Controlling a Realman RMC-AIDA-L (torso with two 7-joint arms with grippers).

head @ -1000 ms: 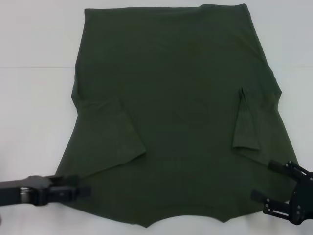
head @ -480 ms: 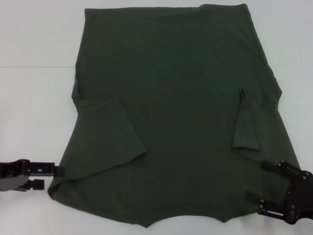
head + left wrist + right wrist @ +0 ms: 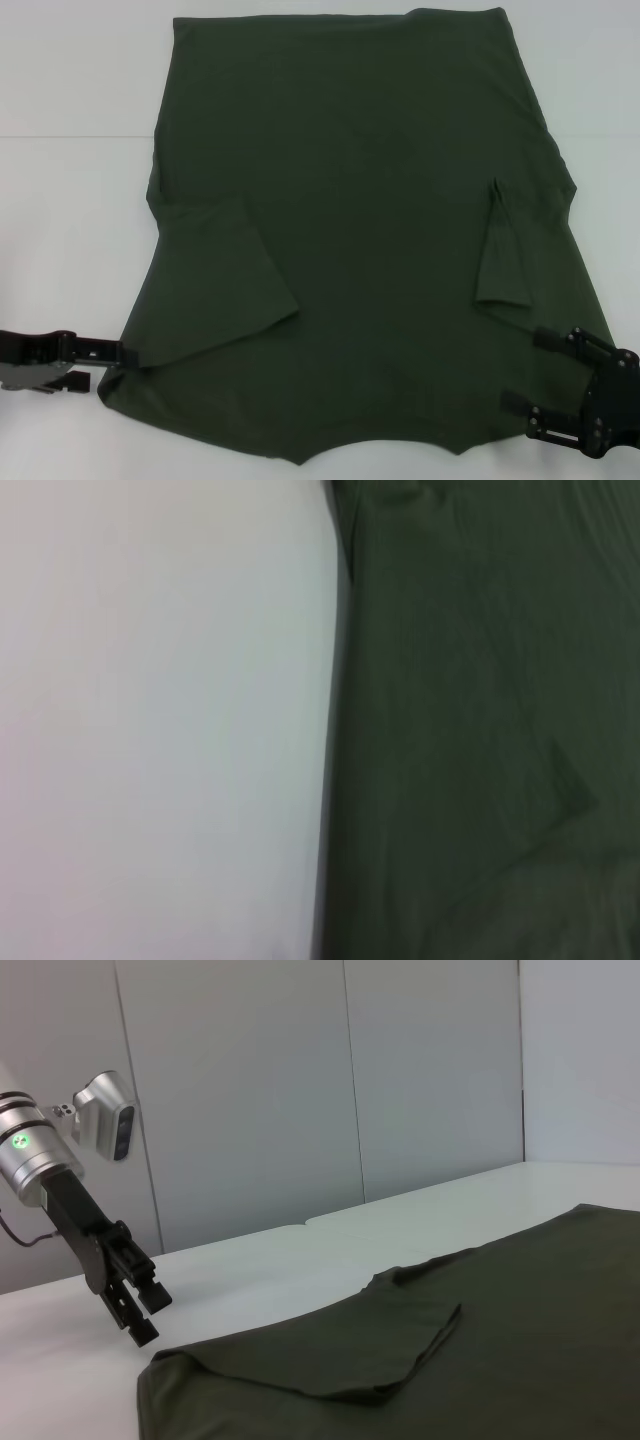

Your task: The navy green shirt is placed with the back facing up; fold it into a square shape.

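The navy green shirt (image 3: 360, 200) lies flat on the white table (image 3: 60, 200), with both short sleeves folded inward onto its body. My left gripper (image 3: 112, 364) is open at the shirt's near left corner, its fingertips right at the fabric edge. Over the near right corner my right gripper (image 3: 524, 369) stands open, both fingertips above the cloth. The left wrist view shows the shirt (image 3: 480, 730) edge against the table (image 3: 150, 730). From the right wrist view I see the shirt (image 3: 500, 1340) and the left gripper (image 3: 148, 1315) beyond its far corner.
White table surface surrounds the shirt on the left, right and far sides. A table seam (image 3: 70, 136) runs across at the back left. Grey wall panels (image 3: 250, 1090) stand behind the table in the right wrist view.
The left gripper pulled back leftward off the shirt's near left corner, then edged right again to the fabric edge. The right gripper shifted slightly left and has since stayed still.
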